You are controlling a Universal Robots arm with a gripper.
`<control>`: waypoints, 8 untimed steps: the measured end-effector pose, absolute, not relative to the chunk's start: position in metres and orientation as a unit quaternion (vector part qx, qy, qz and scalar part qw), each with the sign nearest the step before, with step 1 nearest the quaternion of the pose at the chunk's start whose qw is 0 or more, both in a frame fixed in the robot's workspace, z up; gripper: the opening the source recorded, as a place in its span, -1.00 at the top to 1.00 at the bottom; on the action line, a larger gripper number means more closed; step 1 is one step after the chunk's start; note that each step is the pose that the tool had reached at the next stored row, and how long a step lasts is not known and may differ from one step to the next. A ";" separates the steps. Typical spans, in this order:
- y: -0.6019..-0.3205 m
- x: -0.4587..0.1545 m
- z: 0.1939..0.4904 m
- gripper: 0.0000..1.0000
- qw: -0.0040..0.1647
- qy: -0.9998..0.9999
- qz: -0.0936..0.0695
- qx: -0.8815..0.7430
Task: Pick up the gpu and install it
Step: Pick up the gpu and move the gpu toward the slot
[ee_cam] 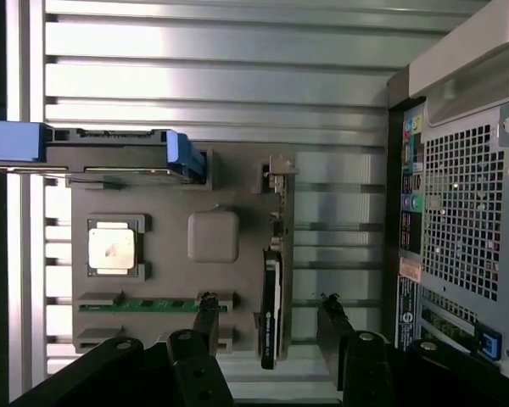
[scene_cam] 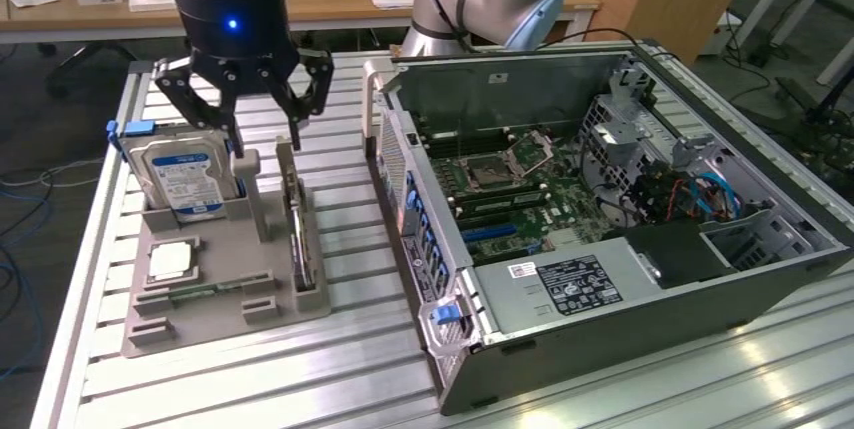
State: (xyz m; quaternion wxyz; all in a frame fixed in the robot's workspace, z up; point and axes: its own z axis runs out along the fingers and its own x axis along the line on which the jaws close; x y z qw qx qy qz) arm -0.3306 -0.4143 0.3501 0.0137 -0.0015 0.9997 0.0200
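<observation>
Hovering over the grey holder [scene_cam: 220, 249] on the slatted metal table [scene_cam: 267, 379], the gripper [scene_cam: 263, 139] has its two fingers spread wide and grips nothing. The gpu [scene_cam: 302, 239] stands on its long edge in a slot of that holder, on the side nearer the open computer case [scene_cam: 747, 279], with its upper end just below the fingertips. In the wrist view the card [ee_cam: 273, 280] shows edge-on (a thin dark strip with a pale bracket end). One finger [ee_cam: 206, 318] lies to each side of it, both apart from it, so the gap of the gripper [ee_cam: 269, 318] lines up with the card. On the holder's side away from the case stands the hard drive [scene_cam: 187, 177], and the processor [scene_cam: 171, 261] lies flat near it.
</observation>
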 end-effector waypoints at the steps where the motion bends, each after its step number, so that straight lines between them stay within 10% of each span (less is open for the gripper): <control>1: -0.414 -0.331 0.349 -0.18 0.014 1.000 0.020 -0.002; 8: -0.417 -0.331 0.328 -0.18 0.014 1.000 0.020 -0.002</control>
